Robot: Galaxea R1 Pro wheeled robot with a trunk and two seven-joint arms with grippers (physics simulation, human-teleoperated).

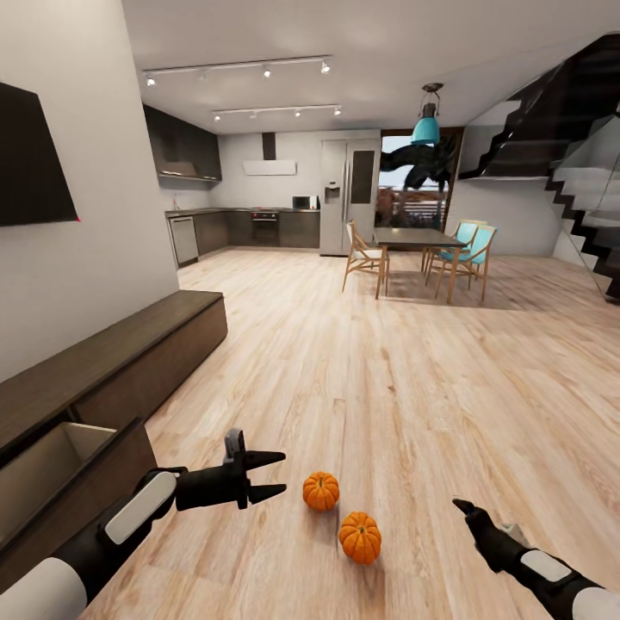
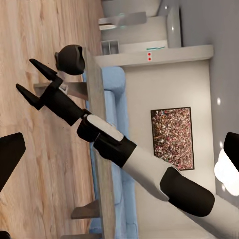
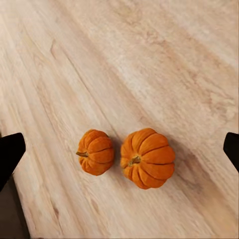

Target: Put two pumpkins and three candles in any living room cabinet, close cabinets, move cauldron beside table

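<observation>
Two pumpkins sit on the wooden floor (image 1: 362, 362) in front of the robot, close together but not touching in the head view: the nearer pumpkin (image 1: 360, 537) lies just in front of and beside the farther pumpkin (image 1: 320, 491), both well clear of the cabinet. In the right wrist view the same pair appears side by side, the larger-looking one (image 3: 147, 158) with its stem tipped toward the camera and the smaller-looking one (image 3: 96, 152) lying on its side, stem pointing outward. The cabinet (image 1: 129, 353), a long low dark brown unit, runs along the wall on the pumpkins' left; its near drawer (image 1: 52, 465) is pulled out, showing a pale interior, and nothing can be seen inside it from this angle. The left gripper (image 1: 269, 475) is held above the floor between the open drawer and the farther pumpkin, its two fingers spread apart and holding nothing. The right gripper (image 1: 466, 510) hangs on the opposite side of the pumpkins, near the nearer one; its jaws stand wide apart and empty, with dark fingertips (image 3: 11, 154) at both edges of the right wrist view. The left wrist view shows the right arm (image 2: 114, 144) against a blue sofa (image 2: 117, 99) and a low table (image 2: 99, 149) with a round dark object (image 2: 72, 59) on the floor beside it. A dining table with chairs (image 1: 413, 241) stands far beyond the pumpkins.
</observation>
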